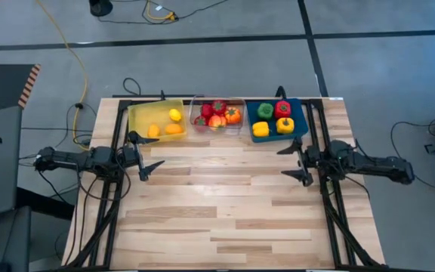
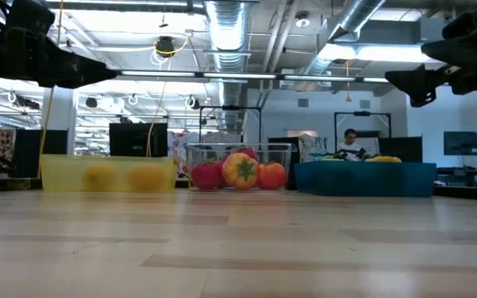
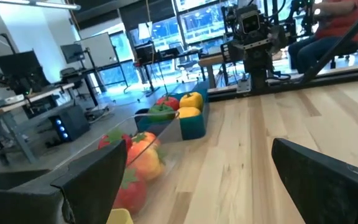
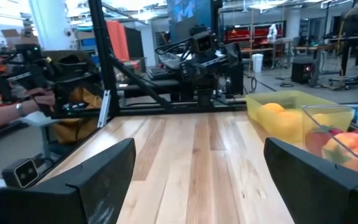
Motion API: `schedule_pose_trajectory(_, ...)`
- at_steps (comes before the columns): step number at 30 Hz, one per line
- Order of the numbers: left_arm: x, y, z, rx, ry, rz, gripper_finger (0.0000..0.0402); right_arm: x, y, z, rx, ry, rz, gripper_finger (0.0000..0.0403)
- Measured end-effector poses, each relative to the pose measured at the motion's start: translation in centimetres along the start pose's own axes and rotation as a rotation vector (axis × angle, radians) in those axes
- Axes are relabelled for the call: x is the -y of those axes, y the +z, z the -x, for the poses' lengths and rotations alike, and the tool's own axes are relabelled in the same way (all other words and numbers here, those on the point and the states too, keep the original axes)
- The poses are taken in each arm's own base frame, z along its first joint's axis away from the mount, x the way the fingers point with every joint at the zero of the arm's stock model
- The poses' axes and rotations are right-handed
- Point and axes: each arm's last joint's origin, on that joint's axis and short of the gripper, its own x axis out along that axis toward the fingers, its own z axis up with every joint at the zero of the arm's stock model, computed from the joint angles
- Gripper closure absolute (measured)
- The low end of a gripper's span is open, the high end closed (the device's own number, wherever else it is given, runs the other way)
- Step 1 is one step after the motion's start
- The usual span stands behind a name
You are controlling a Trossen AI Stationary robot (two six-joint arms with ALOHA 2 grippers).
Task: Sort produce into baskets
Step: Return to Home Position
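Note:
Three baskets stand in a row along the table's far edge. The yellow basket (image 1: 155,119) holds lemons and orange citrus. Red produce and two orange pieces lie in the clear basket (image 1: 217,115). The blue basket (image 1: 278,119) holds green, red and yellow peppers. My left gripper (image 1: 148,153) hangs open above the table's left side, pointing level toward the right, with nothing between its fingers (image 3: 98,180). My right gripper (image 1: 287,161) hangs open above the right side, pointing level toward the left, also with nothing between its fingers (image 4: 98,174).
Bare wooden tabletop (image 1: 217,204) stretches between the two grippers and toward the near edge. Black arm frames run along both side edges. A person sits in the room beyond the baskets (image 2: 352,145). A person's hand (image 4: 17,106) shows beyond the table's left side.

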Motion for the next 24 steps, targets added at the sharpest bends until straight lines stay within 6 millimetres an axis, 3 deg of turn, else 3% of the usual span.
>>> schedule_pose_trajectory(24,0.10,-0.43,0.00,-0.044,-0.007,0.067,0.0013,-0.11,0.02,-0.01,0.002,0.012,0.000,0.0021)
